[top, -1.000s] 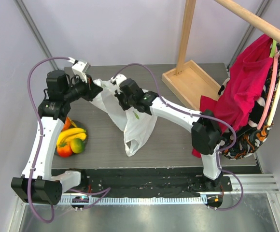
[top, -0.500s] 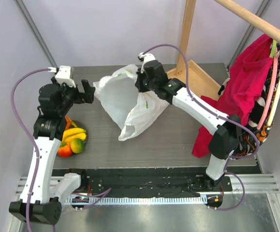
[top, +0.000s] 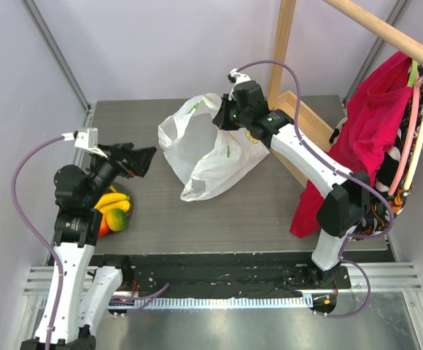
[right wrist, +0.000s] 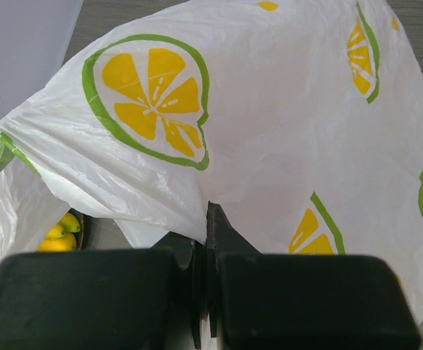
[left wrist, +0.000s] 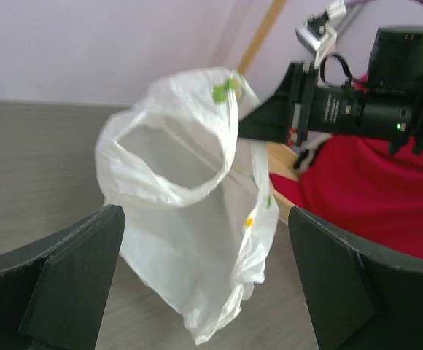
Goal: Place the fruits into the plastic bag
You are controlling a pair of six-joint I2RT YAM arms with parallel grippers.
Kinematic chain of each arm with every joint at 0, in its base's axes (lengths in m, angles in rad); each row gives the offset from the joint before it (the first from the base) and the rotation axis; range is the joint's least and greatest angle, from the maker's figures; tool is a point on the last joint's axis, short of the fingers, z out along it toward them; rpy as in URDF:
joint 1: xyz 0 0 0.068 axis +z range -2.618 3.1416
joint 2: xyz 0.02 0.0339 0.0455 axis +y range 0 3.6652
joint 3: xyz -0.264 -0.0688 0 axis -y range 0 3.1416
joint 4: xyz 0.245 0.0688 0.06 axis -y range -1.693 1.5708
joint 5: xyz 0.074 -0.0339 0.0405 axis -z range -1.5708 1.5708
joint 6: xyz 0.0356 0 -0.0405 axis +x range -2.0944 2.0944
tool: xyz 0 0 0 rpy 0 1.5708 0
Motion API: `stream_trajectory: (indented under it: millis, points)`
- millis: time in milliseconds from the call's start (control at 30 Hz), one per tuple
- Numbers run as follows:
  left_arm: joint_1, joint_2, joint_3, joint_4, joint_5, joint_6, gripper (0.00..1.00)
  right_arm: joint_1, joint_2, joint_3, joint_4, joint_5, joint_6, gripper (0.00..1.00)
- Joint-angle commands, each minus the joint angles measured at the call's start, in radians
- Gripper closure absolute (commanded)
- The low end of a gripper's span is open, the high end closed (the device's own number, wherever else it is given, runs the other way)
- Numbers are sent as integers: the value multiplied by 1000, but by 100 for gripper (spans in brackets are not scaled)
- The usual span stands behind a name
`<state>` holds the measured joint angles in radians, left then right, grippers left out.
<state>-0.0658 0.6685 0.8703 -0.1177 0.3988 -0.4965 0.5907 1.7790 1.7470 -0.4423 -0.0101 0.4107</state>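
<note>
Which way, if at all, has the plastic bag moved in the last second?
Yes: the plastic bag has shifted right and farther back, toward the wooden post, carried by the right gripper alone.

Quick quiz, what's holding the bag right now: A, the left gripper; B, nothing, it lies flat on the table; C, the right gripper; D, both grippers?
C: the right gripper is shut on a fold of the bag and holds it up, while the left gripper stands open, apart from it.
</note>
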Motion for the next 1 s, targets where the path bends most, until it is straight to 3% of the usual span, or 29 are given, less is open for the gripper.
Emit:
stream_trajectory:
  millis: [0, 367, 533, 633, 733, 767, 833, 867, 967]
  points:
    - [3, 54, -89, 49, 123, -195, 0, -6, -46, 68, 30, -50, 27, 99]
    - [-6, 31, -284, 159, 137, -281, 0, -32, -90, 85, -1, -74, 46, 99]
    - [-49, 115, -355, 292, 150, -300, 0, -32, -110, 74, -1, -88, 62, 99]
    - [-130, 216, -353, 377, 112, -278, 6, -32, -122, 62, 2, -87, 65, 99]
    - [-207, 345, -298, 392, 91, -243, 32, -34, -131, 46, 1, -88, 69, 99]
    - [-225, 365, -283, 398, 94, -241, 48, -34, -141, 40, -1, -87, 71, 99]
    - [-235, 391, -243, 403, 94, -225, 66, -34, -151, 20, -1, -77, 66, 99]
    - [-235, 390, -229, 397, 91, -217, 81, -35, -165, 13, -6, -70, 65, 99]
    - [-235, 340, -173, 316, 23, -154, 100, -40, -185, -17, -27, -25, 43, 99]
